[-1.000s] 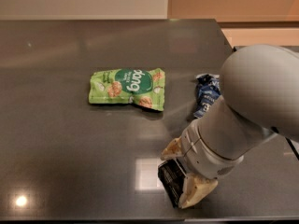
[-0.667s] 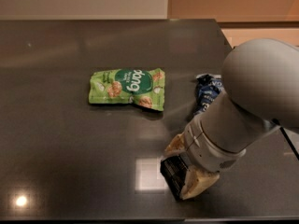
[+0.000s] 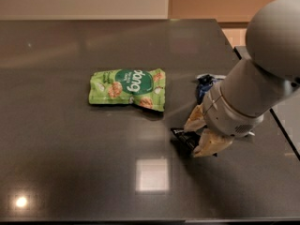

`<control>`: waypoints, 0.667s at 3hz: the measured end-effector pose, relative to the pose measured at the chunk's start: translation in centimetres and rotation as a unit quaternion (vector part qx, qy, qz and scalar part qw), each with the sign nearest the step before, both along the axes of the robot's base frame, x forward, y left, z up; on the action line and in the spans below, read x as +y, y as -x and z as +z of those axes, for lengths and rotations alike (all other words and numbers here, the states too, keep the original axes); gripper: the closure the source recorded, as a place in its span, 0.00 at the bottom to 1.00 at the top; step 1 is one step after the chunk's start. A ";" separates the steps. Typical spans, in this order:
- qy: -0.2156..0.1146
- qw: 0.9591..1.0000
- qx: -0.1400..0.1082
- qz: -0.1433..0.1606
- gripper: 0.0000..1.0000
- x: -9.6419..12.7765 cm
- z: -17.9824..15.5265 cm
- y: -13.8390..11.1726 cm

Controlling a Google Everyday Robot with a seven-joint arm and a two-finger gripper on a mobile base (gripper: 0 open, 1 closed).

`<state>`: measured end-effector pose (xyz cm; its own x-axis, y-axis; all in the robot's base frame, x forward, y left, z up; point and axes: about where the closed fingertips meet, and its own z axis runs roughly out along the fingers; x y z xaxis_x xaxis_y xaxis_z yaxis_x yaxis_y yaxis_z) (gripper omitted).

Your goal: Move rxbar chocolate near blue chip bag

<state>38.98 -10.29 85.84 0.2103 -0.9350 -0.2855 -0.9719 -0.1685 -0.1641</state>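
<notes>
My gripper is at the right of the dark table, its cream fingers closed around the rxbar chocolate, a small flat black wrapper whose left end sticks out just above the tabletop. The blue chip bag lies right behind the gripper, mostly hidden by my grey arm; only its dark blue and white left end shows. The bar is a short way in front of that bag.
A light green snack bag lies flat in the middle of the dark tabletop. The table's right edge runs close past the arm. A bright light reflection sits near the front.
The gripper has moved back and to the right with the rxbar in it, from the front of the table to a spot just in front of the blue chip bag.
</notes>
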 end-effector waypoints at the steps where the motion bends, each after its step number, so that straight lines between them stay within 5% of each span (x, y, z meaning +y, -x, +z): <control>1: 0.004 0.999 -0.026 -0.039 1.00 -2.4 1.5 -3.4; 2: 0.006 0.996 -0.048 -0.074 1.00 -4.7 2.2 -6.0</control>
